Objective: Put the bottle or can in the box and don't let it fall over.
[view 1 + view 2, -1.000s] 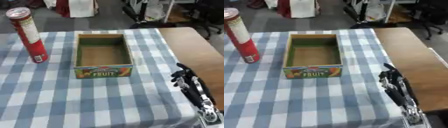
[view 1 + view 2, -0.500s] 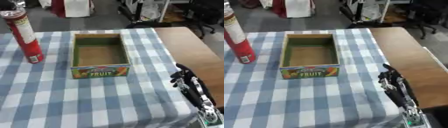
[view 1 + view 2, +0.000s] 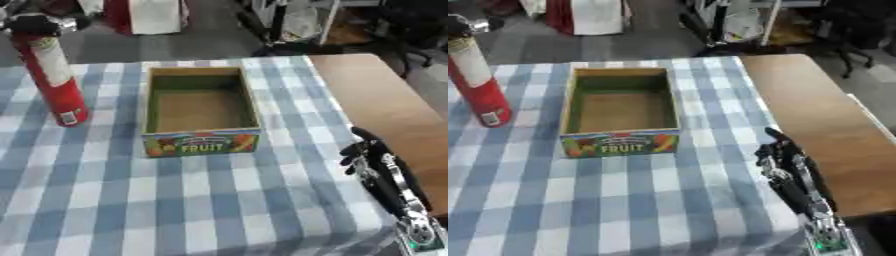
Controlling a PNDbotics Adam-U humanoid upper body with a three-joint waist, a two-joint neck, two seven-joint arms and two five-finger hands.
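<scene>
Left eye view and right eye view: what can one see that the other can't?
Only the left eye view shows the tall red can whole, the black left gripper at its top. Only the right eye view shows more of the bare wooden table and floor on the right; there the can is cut by the edge. Both share the empty fruit box, checked cloth and the right hand resting low right.

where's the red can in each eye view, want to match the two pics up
Left eye view: the red can stands upright at the upper left on the checked cloth, left of the fruit box.
Right eye view: the can sits at the left edge, its top partly cut off.
Shared landmark: the box's FRUIT label, facing the camera in both views.
</scene>
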